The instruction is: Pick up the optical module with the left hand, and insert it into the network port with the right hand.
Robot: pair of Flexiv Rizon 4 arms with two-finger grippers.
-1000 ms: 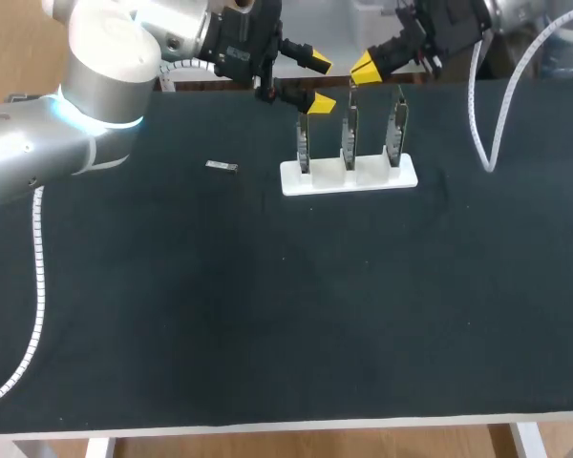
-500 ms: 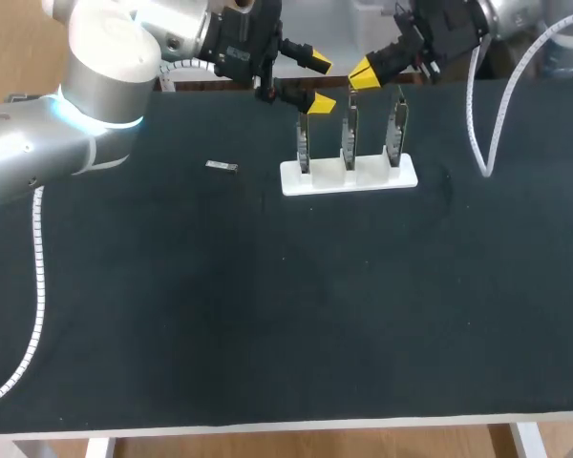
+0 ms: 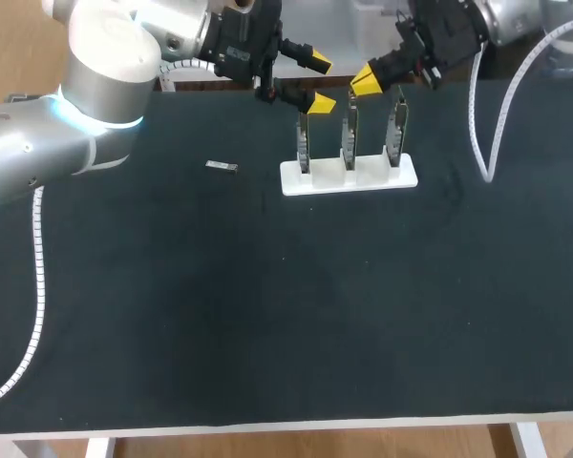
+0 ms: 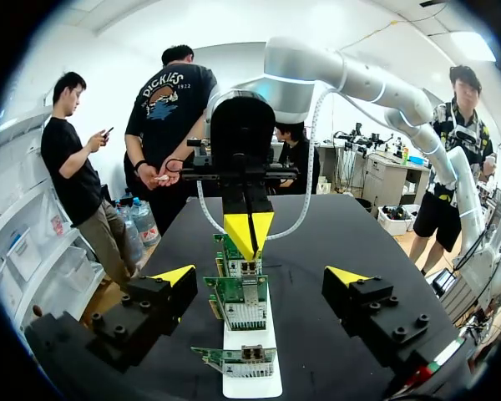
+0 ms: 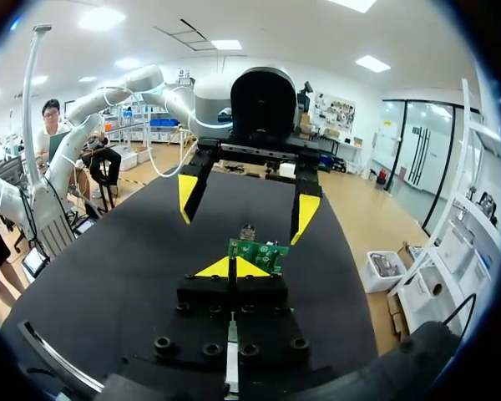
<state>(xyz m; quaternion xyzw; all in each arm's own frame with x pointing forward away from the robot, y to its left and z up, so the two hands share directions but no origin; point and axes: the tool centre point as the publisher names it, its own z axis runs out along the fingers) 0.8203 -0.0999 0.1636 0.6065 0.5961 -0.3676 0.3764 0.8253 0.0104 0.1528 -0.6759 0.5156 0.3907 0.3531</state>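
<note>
The optical module point(image 3: 222, 166), a small silver piece, lies on the black table left of the white base point(image 3: 315, 180). Three upright circuit boards point(image 3: 350, 134) with network ports stand in that base. My left gripper point(image 3: 317, 83) hangs open above and behind the leftmost board, nothing between its fingers. My right gripper point(image 3: 366, 80) is shut, hovering above the middle board; nothing shows in it. In the left wrist view my left gripper point(image 4: 260, 280) frames the boards point(image 4: 245, 302), with the right gripper point(image 4: 249, 236) beyond them. In the right wrist view my right gripper point(image 5: 232, 267) sits just before a green board point(image 5: 257, 251), facing the left gripper point(image 5: 246, 205).
The black table point(image 3: 267, 315) spreads wide in front of the base. A white cable point(image 3: 477, 114) from my right arm hangs over the table's back right. My left arm's large body point(image 3: 95, 86) fills the back left.
My right gripper has eased slightly down above the boards. The left arm and the module have not moved.
</note>
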